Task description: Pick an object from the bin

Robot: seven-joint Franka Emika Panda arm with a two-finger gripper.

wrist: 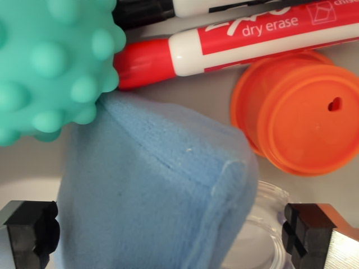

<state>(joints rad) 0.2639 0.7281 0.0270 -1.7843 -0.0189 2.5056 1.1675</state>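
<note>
Close wrist view into the bin: the gripper (174, 235) hangs with jaws apart either side of a blue cloth (157, 190), not yet gripping it. Beside it lie a teal ball (50, 61), red marker (235, 47) and orange cup (303, 112); nothing is picked yet

From my wrist camera I read lettering on one thing only with any certainty: the red marker (235, 47) lying across the top. Its white barrel carries a red label band with "EXPO" in large white slanted letters, cut off at the upper edge, and "dry erase" in smaller white letters below it. Further toward the wrist view's right the same band shows a small white outlined emblem and a scrap of text too cropped to read. The black marker (168, 8) above it bears dark print I cannot make out. The orange cup (303, 117) has a small heart-shaped mark.
</note>
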